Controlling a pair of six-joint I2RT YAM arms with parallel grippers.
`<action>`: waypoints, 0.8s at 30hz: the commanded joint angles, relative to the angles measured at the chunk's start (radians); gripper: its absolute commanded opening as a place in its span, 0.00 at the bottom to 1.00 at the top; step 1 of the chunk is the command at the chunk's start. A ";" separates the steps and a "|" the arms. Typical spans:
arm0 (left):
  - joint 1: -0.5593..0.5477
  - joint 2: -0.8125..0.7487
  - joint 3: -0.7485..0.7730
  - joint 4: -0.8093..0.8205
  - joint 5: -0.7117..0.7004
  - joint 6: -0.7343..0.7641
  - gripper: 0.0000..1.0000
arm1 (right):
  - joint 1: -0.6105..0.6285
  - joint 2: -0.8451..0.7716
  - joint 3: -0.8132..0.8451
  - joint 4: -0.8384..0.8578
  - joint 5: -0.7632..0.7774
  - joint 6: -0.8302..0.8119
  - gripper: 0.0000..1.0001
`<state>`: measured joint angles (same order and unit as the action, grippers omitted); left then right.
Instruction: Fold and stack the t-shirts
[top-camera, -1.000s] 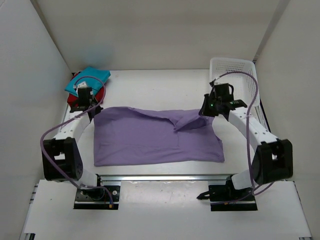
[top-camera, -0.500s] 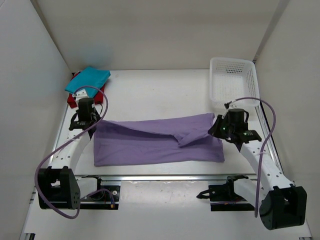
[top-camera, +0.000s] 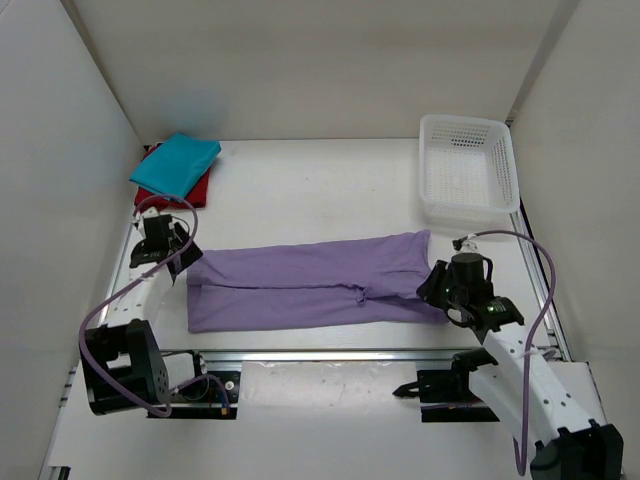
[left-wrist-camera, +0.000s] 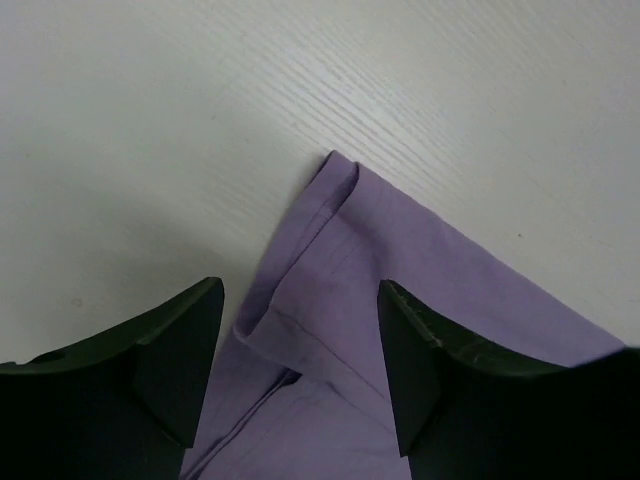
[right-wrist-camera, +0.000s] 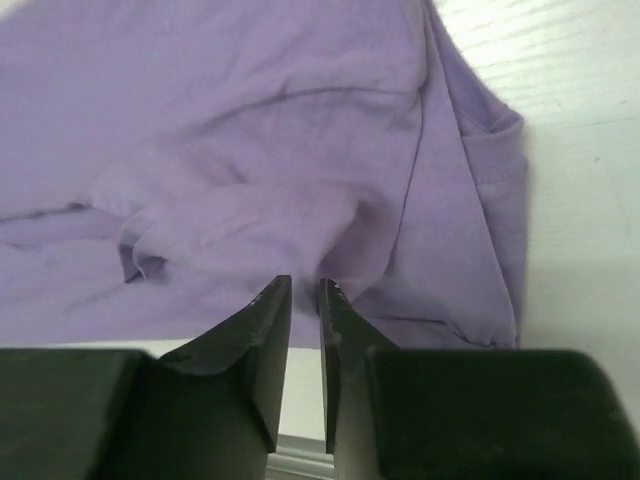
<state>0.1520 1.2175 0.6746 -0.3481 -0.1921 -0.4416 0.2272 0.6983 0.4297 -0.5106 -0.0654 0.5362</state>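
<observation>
Lavender shirt (top-camera: 310, 280), left gripper (left-wrist-camera: 298, 310) apart at its corner, right gripper (right-wrist-camera: 305, 300) nearly together, hold unclear

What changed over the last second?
Both arms pulled the far edge of the lavender shirt toward them, folding it into a narrower strip. The left tool opened and released its corner; the right tool has just begun parting. The teal shirt, red shirt and basket stayed put.

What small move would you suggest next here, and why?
Probably open the right gripper wider and lift it off the lavender shirt: its jaws stand barely apart at the shirt's near right edge, while the left gripper is open and the shirt lies folded flat.
</observation>
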 joint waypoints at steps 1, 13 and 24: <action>0.046 -0.084 -0.023 0.036 0.100 -0.040 0.73 | 0.011 -0.081 0.009 0.015 0.125 0.027 0.22; -0.311 -0.283 -0.153 0.195 0.152 -0.124 0.54 | 0.507 0.171 0.139 0.142 0.285 -0.005 0.00; -0.228 -0.312 -0.293 0.305 0.218 -0.151 0.55 | 0.609 0.647 0.333 0.208 0.331 -0.082 0.30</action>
<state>-0.0521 0.9253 0.3836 -0.1108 -0.0124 -0.5827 0.8364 1.3190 0.7376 -0.3382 0.2035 0.4561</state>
